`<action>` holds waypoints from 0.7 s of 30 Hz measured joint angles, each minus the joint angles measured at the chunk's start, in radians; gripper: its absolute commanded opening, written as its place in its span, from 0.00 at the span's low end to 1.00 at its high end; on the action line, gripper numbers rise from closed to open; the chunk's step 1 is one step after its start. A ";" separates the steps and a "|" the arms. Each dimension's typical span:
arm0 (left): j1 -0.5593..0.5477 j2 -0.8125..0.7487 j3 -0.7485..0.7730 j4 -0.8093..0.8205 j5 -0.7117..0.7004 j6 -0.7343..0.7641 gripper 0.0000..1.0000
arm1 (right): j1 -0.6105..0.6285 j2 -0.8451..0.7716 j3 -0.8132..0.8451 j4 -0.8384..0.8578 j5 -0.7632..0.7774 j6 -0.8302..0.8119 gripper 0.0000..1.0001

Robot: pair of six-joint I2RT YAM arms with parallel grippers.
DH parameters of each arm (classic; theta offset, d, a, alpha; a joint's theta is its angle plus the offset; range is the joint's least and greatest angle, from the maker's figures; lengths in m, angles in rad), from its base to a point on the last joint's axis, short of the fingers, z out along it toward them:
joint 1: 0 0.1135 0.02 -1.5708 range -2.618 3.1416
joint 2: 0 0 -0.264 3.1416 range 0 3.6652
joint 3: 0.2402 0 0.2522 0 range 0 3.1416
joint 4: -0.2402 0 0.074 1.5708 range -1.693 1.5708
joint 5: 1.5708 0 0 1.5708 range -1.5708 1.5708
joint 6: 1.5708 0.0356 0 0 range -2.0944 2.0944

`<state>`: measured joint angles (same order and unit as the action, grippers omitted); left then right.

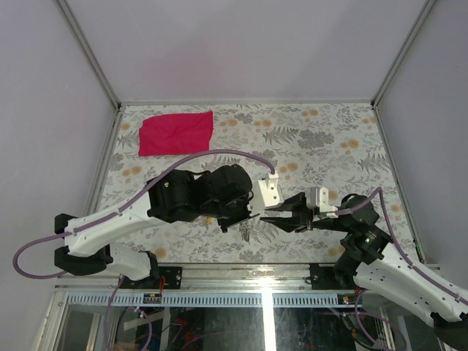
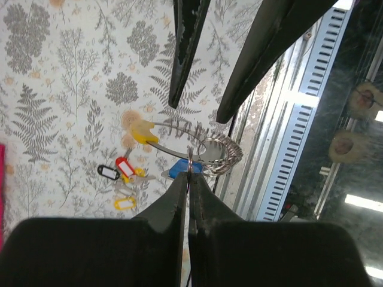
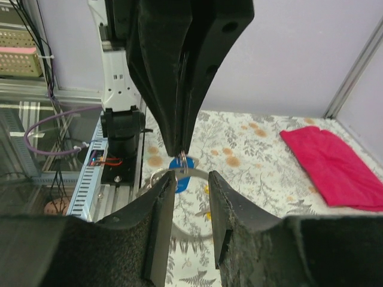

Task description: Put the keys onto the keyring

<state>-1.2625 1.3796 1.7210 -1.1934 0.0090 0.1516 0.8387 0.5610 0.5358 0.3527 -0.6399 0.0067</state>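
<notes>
1. The left gripper point(image 2: 190, 177) is closed tight, pinching the thin silvery metal keyring point(image 2: 219, 156) towards six o'clock above the floral-patterned table point(image 1: 329, 146).
2. The right gripper point(image 3: 190, 186) stands parted, its tips just beside the ring.
3. Loose red-, black- and yellow-headed small metal keys point(image 2: 122, 173) lie at eight o'clock from the ring.

Cloth point(image 1: 176, 132) far-left on table point(image 1: 329, 146); keyring point(image 2: 230, 149) held up near front edge (loose keys point(image 2: 124, 168) beside).
</notes>
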 measured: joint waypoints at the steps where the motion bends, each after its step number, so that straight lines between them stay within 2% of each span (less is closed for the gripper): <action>1: 0.000 0.011 0.013 -0.020 -0.008 0.000 0.00 | 0.000 0.002 -0.013 0.001 -0.001 0.000 0.35; 9: 0.000 0.092 0.061 -0.113 -0.062 -0.001 0.00 | 0.000 0.034 -0.076 0.065 -0.015 0.023 0.34; 21: -0.002 0.097 0.063 -0.125 -0.058 0.000 0.00 | 0.000 0.122 -0.116 0.266 -0.062 0.105 0.33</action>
<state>-1.2640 1.4761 1.7836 -1.3186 -0.0486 0.1513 0.8387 0.6834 0.4194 0.6189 -0.7021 0.1116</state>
